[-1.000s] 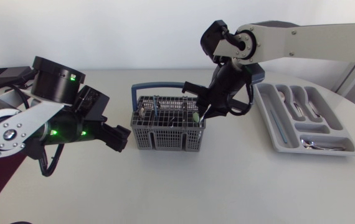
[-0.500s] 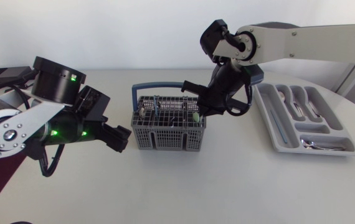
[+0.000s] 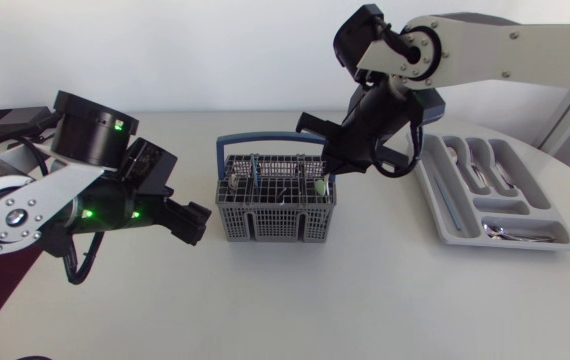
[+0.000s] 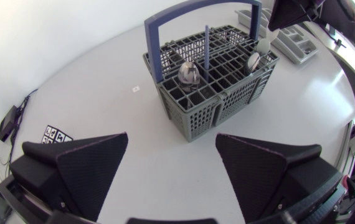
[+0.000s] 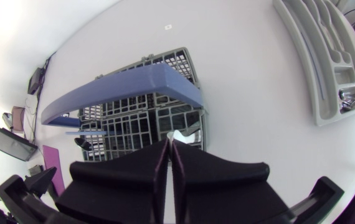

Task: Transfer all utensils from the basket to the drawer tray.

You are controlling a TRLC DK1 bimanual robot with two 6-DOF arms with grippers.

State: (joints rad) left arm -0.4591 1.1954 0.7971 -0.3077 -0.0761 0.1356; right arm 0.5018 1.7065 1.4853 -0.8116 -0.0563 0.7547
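Basket (image 3: 270, 222) just beneath right tool (image 3: 327, 171)

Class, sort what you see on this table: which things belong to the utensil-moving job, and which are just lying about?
Job in hand: basket, spoons, blue-handled utensil, pale-handled utensil, drawer tray, right gripper.

Just lying about: small white tag, printed marker sheet.
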